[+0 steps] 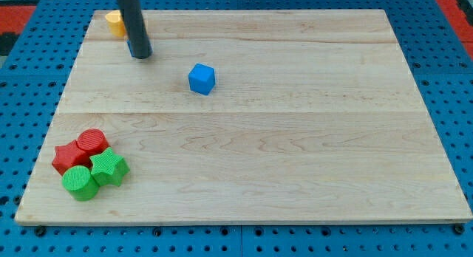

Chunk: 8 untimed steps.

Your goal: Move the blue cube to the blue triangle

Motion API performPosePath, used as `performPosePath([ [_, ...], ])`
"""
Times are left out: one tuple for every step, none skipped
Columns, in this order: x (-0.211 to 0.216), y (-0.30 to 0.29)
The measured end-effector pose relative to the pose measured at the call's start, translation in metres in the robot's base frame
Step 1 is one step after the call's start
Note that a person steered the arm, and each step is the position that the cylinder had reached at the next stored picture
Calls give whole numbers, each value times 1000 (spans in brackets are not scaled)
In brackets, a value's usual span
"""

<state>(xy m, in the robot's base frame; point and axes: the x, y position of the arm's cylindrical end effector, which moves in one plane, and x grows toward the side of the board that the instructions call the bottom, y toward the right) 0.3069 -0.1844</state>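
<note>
The blue cube (pixel 201 78) sits on the wooden board (pixel 295 139), upper middle-left. My tip (pixel 140 55) rests on the board to the cube's upper left, well apart from it. The dark rod rises from there out of the view's top. Another blue piece, perhaps the triangle, shows partly hidden behind the rod's lower end.
A yellow block (pixel 114 23) lies at the board's top left, partly behind the rod. At the bottom left sits a cluster: a red cylinder (pixel 92 142), a red star-like block (pixel 68 159), a green star (pixel 109 167) and a green cylinder (pixel 79 182). A blue pegboard (pixel 443 35) surrounds the board.
</note>
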Motion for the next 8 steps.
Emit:
performPosePath([
  [-11,6],
  [-2,114],
  [48,199],
  [76,142],
  [46,34],
  [40,-28],
  [55,-49],
  [53,-89],
])
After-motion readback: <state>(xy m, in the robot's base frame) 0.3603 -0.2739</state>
